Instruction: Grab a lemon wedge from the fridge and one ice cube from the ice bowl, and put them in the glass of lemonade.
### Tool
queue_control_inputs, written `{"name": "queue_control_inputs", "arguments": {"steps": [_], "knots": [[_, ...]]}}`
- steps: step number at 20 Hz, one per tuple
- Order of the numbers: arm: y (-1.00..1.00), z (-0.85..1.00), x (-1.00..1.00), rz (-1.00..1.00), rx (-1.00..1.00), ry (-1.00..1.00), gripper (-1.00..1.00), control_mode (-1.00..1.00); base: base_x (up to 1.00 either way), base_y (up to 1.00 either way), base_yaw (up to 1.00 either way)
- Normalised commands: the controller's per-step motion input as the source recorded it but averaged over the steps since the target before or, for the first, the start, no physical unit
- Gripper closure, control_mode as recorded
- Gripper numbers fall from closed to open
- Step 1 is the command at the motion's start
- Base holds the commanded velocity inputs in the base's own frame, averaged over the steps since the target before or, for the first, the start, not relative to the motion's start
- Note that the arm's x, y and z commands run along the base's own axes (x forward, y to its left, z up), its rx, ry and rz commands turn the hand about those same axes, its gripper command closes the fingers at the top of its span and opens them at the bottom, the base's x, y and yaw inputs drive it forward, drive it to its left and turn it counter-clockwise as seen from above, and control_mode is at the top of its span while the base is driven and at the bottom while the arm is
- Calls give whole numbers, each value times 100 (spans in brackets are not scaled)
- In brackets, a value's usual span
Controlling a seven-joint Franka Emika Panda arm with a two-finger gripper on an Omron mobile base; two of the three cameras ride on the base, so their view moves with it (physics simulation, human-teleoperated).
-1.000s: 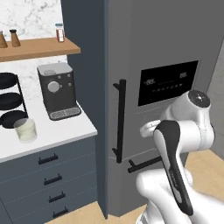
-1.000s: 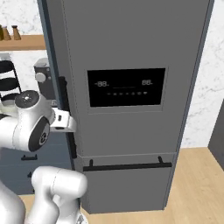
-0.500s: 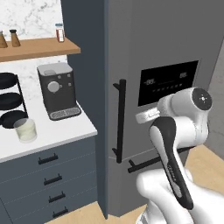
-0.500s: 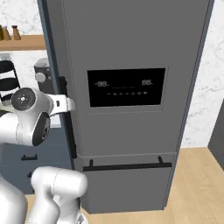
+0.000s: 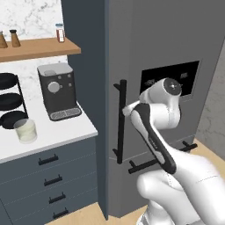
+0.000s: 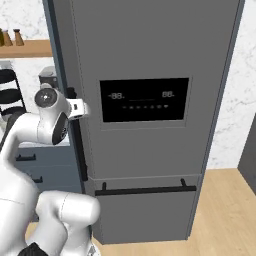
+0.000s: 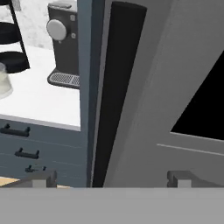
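The dark grey fridge (image 5: 149, 44) (image 6: 150, 45) stands shut, so the lemon wedge is hidden inside it. Its tall black door handle (image 5: 121, 121) (image 6: 80, 140) (image 7: 116, 87) runs down the door's left edge. My gripper (image 5: 127, 110) (image 6: 79, 107) (image 7: 111, 179) is open, right in front of this handle at mid height. In the hand view the bar lies between the two spread fingertips (image 7: 43, 179), just ahead of them. The glass of lemonade (image 5: 25, 130) (image 7: 3, 81) stands on the white counter left of the fridge. The ice bowl is out of view.
A dark coffee machine (image 5: 57, 90) (image 7: 65, 39) sits on the counter (image 5: 66, 132) beside the fridge, with a black dish rack (image 5: 9, 101) further left. A wooden shelf (image 5: 39, 47) with shakers hangs above. Grey drawers (image 5: 48, 176) lie below the counter. A horizontal handle (image 6: 145, 190) crosses the fridge's lower drawer.
My hand has swung left and slightly up across the fridge door, from near the display panel to the vertical handle. The jaws stayed open.
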Motion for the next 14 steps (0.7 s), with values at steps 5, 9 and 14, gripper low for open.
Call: {"name": "queue_control_inputs", "arguments": {"steps": [5,9,14], "knots": [[7,-60,35,0,-3,25,-100,-100,0,0,0],[6,-71,40,0,0,0,-100,-100,0,0,0],[27,-11,60,-3,0,-1,-100,-100,0,0,0]]}}
